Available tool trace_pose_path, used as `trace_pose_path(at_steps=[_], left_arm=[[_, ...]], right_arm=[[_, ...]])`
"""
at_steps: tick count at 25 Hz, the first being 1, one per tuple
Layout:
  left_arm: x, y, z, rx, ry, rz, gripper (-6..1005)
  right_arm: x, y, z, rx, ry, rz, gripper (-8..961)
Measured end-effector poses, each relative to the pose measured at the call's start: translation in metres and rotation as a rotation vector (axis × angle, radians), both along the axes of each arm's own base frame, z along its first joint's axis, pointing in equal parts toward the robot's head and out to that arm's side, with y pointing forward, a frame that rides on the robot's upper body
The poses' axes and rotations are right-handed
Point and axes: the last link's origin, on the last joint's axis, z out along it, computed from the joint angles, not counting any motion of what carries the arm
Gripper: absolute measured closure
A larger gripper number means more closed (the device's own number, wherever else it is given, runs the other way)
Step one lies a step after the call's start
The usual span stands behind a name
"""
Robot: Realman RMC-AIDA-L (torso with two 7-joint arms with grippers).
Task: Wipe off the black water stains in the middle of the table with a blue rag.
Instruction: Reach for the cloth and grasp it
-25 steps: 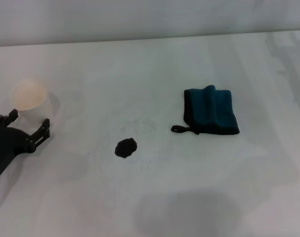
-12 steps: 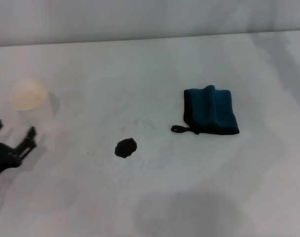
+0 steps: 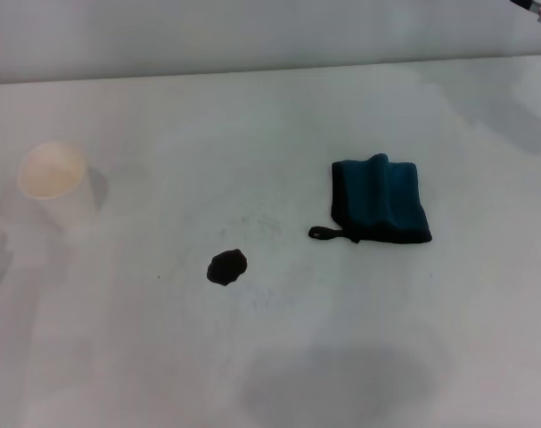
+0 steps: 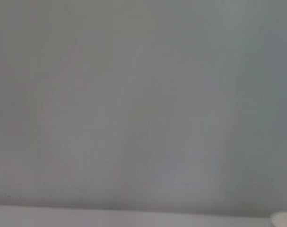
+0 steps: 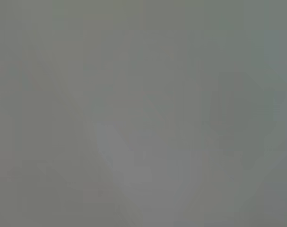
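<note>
Lying folded on the wide white matte tabletop (image 3: 279,374), the dark teal-blue cloth rag (image 3: 381,199) with black edging sits right of centre, its small black loop tag pointing toward the middle. The small irregular black blob of water stain (image 3: 226,267) is near the tabletop's centre, apart from the rag, to its left and closer to the robot. A white paper cup (image 3: 53,183) stands upright far to the left. Only a dark sliver of the right arm (image 3: 539,7) shows at the far right corner; its jaws are out of sight, as are the left arm's. The right wrist view shows only blank grey; the left also shows a strip of tabletop and a bit of the cup.
</note>
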Motion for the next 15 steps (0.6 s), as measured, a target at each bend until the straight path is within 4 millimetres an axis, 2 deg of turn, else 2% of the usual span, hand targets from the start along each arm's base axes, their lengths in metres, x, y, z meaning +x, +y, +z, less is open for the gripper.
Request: trace_pose_path(at_steps=[7,13,15], left_arm=[[0.003,0.015,0.011,0.069,-0.023,0.006,122],[0.01,0.033,0.02,0.125,-0.044,-0.003,123],[0.012,0.039,0.024,0.146,-0.052,-0.004,123]], right_arm=[[-0.022,-0.013,-0.015,-0.247,-0.284,-0.096,171],[-0.036,-0.044,-0.03,-0.386,-0.643,-0.272,172],[-0.043,-0.055,-0.043,-0.444,-0.801,-0.31,172]])
